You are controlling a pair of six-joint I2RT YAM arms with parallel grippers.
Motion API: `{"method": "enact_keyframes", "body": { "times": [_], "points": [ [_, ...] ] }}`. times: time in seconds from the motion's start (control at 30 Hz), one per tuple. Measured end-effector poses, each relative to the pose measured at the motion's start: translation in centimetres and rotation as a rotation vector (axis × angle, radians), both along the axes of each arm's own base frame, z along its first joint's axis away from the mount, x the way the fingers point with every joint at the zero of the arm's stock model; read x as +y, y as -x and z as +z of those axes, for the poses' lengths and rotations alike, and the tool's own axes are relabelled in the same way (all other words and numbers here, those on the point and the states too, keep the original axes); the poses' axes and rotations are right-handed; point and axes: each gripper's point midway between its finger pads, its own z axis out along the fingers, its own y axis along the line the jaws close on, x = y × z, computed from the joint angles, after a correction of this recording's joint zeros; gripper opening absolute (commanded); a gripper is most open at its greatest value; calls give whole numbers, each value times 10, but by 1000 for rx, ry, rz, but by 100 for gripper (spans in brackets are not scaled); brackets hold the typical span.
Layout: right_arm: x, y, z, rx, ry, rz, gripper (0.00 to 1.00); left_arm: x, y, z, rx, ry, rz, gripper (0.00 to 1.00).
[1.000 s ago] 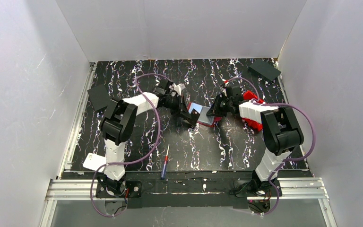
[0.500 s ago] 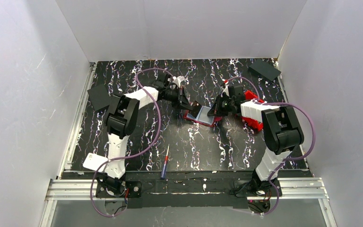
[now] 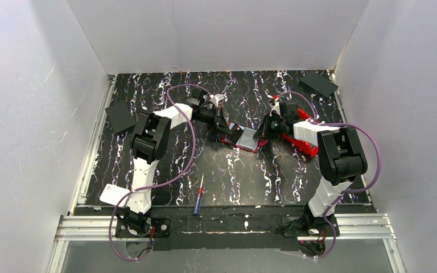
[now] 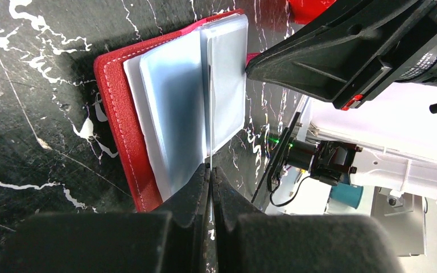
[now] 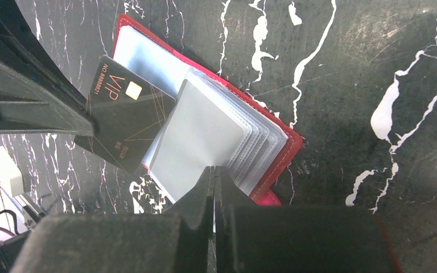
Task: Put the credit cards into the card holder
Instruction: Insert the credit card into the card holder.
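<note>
The red card holder (image 3: pixel 234 143) lies open on the table between my two grippers, its grey-blue pockets fanned out (image 4: pixel 114 102). My left gripper (image 4: pixel 211 169) is shut on a credit card, seen edge-on in its own view. In the right wrist view this card (image 5: pixel 122 116) is black with "VIP" on it, and its far edge lies on the holder's (image 5: pixel 287 149) left pocket. My right gripper (image 5: pixel 214 169) is shut on a clear pocket leaf (image 5: pixel 199 133) and holds it up from the holder. In the top view the left gripper (image 3: pixel 223 129) and the right gripper (image 3: pixel 265 132) flank the holder.
A red bin (image 3: pixel 309 149) stands under my right forearm. Black flat squares lie at the far right (image 3: pixel 318 84) and at the left (image 3: pixel 119 117). A pen-like tool (image 3: pixel 198 197) lies near the front edge. A white flat piece (image 3: pixel 112 194) lies by the left arm's base.
My left arm has stretched further out and brought the card across the holder. My right gripper has shifted slightly to the right with the pocket leaf.
</note>
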Motion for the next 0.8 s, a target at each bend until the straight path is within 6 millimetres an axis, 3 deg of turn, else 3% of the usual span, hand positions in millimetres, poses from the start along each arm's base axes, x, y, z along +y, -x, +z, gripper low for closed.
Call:
{"method": "enact_keyframes", "body": {
  "times": [0.67,0.8],
  "points": [
    [0,0,0,-5,1,8,1,0,6,-1,32,14,-15,0],
    [0,0,0,-6,1,9,1,0,8,-9,64,16,-15,0]
  ]
}}
